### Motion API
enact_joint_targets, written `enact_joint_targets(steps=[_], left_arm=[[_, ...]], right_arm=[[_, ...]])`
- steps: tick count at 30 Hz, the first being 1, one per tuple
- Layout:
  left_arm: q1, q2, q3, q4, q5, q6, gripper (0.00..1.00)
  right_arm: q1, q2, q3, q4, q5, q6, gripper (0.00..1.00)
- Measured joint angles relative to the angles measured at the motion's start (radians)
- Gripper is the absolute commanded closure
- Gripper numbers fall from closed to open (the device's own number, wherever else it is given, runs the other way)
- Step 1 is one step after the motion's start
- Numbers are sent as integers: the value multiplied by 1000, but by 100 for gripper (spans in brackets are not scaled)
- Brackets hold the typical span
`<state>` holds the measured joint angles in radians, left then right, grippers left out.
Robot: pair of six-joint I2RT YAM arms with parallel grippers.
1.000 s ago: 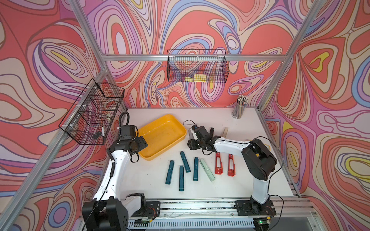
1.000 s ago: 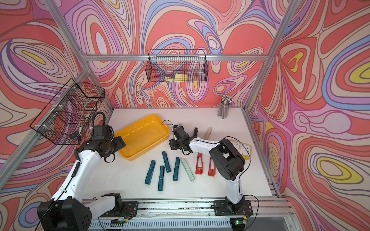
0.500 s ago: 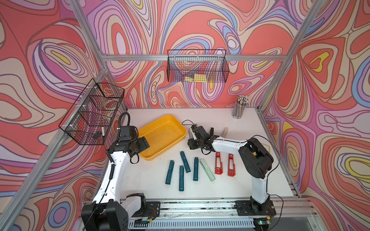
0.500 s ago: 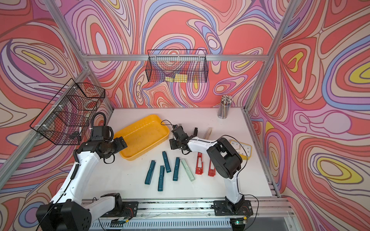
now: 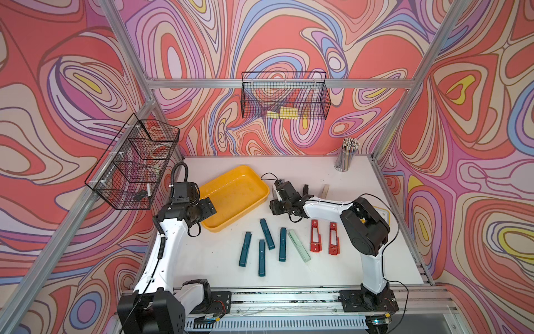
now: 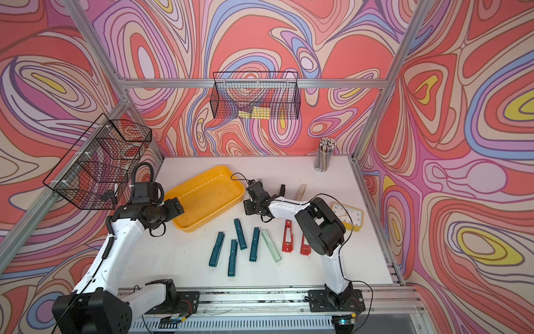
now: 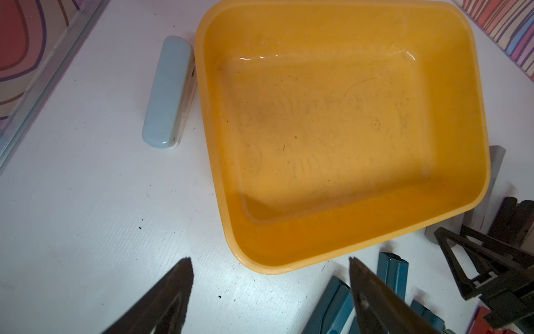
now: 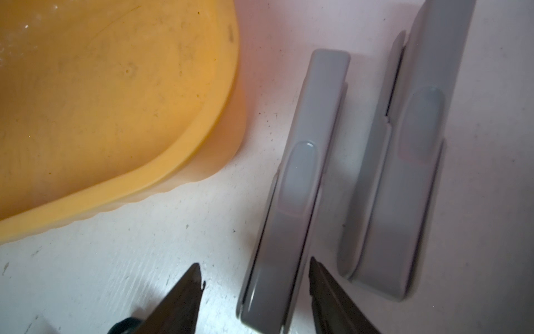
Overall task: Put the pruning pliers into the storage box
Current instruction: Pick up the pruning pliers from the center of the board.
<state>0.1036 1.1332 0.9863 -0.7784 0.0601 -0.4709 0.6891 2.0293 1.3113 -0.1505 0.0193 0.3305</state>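
Only in left wrist view: pale bar (image 7: 167, 92) beside storage box (image 7: 318, 240)

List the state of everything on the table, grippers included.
storage box: empty
left gripper: open, holding nothing
right gripper: open, astride one grey plier
grey pliers: two, flat on the table beside the box
teal pliers: four, flat on the table
mint plier: flat on the table
red pliers: two, side by side
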Motion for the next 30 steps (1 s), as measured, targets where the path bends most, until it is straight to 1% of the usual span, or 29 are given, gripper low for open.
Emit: enact_joint_targets(steps=[4, 8, 15, 19, 21, 27, 30], left_arm=[[0, 1, 0, 0, 0, 0, 12], [0, 2, 0, 0, 1, 0, 12], [0, 2, 0, 0, 1, 0, 11], [0, 2, 0, 0, 1, 0, 11], [0, 2, 0, 0, 2, 0, 10], [0, 2, 0, 0, 4, 0, 8], [0, 2, 0, 0, 8, 0, 4]], right_arm=[[0, 5, 1, 0, 0, 0, 39], [0, 11, 2, 0, 0, -1, 44], [-1, 23, 15, -7, 1, -1, 46], [-1, 23, 20, -20, 9, -3, 48], [-1, 23, 24, -28, 13, -4, 49], [-1, 34, 40, -45, 24, -8, 55], [-1, 42, 42, -45, 26, -8, 56]])
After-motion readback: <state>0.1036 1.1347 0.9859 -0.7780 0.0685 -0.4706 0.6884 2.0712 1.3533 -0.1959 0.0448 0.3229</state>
